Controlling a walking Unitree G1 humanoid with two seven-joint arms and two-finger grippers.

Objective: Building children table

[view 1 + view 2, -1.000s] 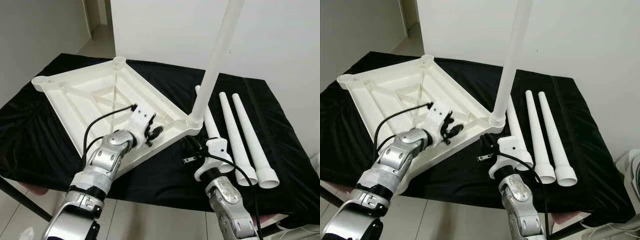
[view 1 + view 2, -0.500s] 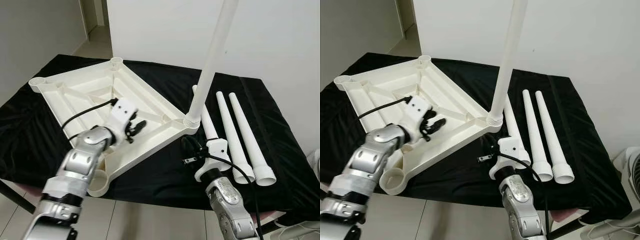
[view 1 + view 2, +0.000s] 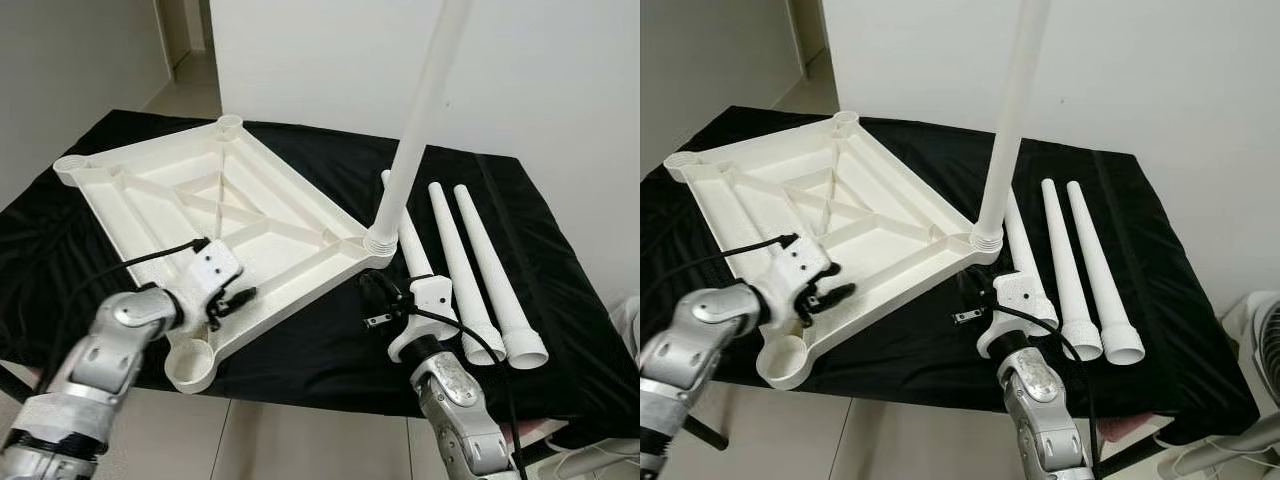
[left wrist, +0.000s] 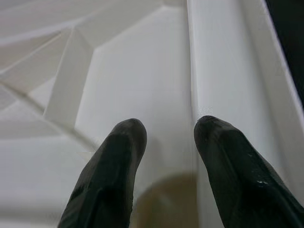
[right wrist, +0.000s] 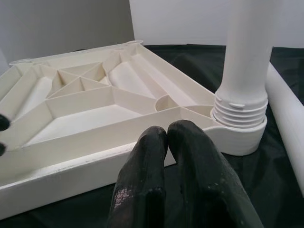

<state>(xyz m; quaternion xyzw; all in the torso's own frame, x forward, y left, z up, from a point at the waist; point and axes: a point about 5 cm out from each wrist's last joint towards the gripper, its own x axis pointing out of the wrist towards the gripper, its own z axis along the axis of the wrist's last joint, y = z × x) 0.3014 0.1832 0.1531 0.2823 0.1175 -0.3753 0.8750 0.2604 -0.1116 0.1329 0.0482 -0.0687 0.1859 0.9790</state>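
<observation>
The white tabletop (image 3: 150,205) lies upside down on the black cloth, ribs facing up. One white leg (image 3: 420,110) stands upright in its right corner socket (image 5: 240,130). Three loose legs (image 3: 460,270) lie side by side to the right. My left gripper (image 3: 235,298) hovers at the tabletop's front-left rim, just behind the empty front socket (image 3: 190,362). In the left wrist view its fingers (image 4: 123,142) stand apart over a rib with nothing between them. My right gripper (image 5: 166,133) is shut and empty, low over the cloth just before the corner that holds the leg.
The black cloth (image 3: 560,330) covers the whole table, whose front edge runs near my arms. A white wall stands close behind. A doorway (image 3: 185,40) opens at the far left. The empty far sockets (image 3: 228,122) sit at the back.
My left gripper has drawn back from the middle ribs toward me, to the front-left rim near the empty socket. The right arm has stayed put.
</observation>
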